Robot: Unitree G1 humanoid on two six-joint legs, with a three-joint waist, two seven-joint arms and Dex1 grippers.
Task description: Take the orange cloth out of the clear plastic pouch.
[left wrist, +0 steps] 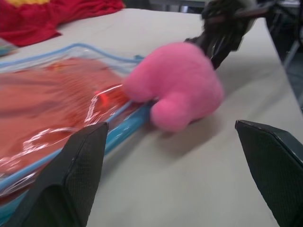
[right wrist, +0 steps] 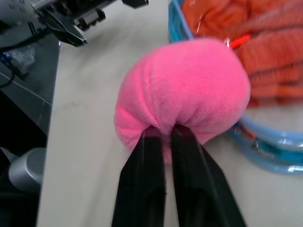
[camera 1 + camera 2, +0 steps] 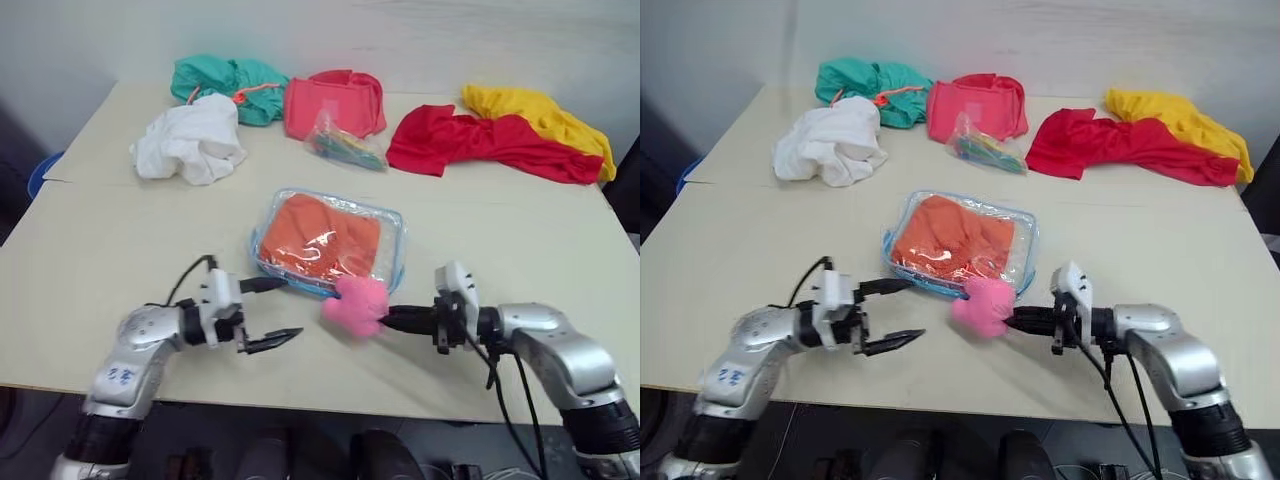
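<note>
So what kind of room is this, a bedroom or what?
Probably a test room or lab, not a bedroom. A plain pale table stands against a bare wall, with practice things laid out: crumpled cloths like the white cloth, and a clear plastic pouch.

Both arms are reaching inward, forearms lying low and roughly level. The left pincer (image 3: 272, 312) is pointing toward the right arm with its two black fingers (image 1: 78, 175) spread wide — nothing between them. The right pincer (image 2: 163, 135) is pointing back at it, fingers pinching the pink pompom (image 2: 182, 90) — nearly closed.
</note>
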